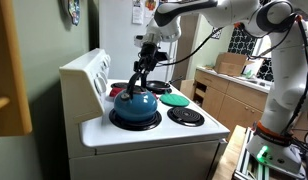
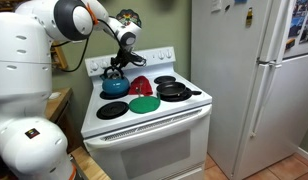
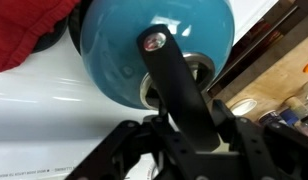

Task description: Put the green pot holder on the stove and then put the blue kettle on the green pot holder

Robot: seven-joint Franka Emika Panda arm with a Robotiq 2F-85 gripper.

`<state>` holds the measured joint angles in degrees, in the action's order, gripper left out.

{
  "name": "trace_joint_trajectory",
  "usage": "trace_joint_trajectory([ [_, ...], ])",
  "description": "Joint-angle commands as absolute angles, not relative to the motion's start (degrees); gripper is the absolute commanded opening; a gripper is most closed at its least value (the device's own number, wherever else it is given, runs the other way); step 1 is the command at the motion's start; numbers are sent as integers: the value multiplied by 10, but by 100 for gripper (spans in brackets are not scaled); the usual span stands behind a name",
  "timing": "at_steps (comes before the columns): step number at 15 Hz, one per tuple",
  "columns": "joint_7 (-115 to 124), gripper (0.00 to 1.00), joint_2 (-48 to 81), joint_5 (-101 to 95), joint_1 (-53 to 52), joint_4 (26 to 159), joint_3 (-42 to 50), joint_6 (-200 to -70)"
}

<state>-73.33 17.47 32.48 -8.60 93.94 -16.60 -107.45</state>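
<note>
The blue kettle (image 1: 135, 104) sits on a coil burner of the white stove (image 1: 154, 138), seen in both exterior views (image 2: 115, 86). My gripper (image 1: 142, 72) is above it, with its fingers closing on either side of the kettle's black arched handle (image 3: 179, 90). In the wrist view the gripper (image 3: 184, 135) is around that handle over the teal body (image 3: 144, 45). The green pot holder (image 2: 144, 104) lies flat on the stove top between the burners, apart from the kettle; it also shows in an exterior view (image 1: 175, 99).
A bunched-up red pad (image 2: 140, 84) lies beside the kettle, also in the wrist view (image 3: 29, 30). A black pan (image 2: 175, 90) sits on a burner. An empty coil burner (image 2: 112, 110) is at the front. A white fridge (image 2: 252, 80) stands next to the stove.
</note>
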Motion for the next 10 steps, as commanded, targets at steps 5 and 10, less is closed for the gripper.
trace_joint_trajectory([
  [5, -722, 24, 182, 318, -90, 923, -164, -1054],
  [10, -725, 2, 189, 323, -86, 924, -163, -1055],
])
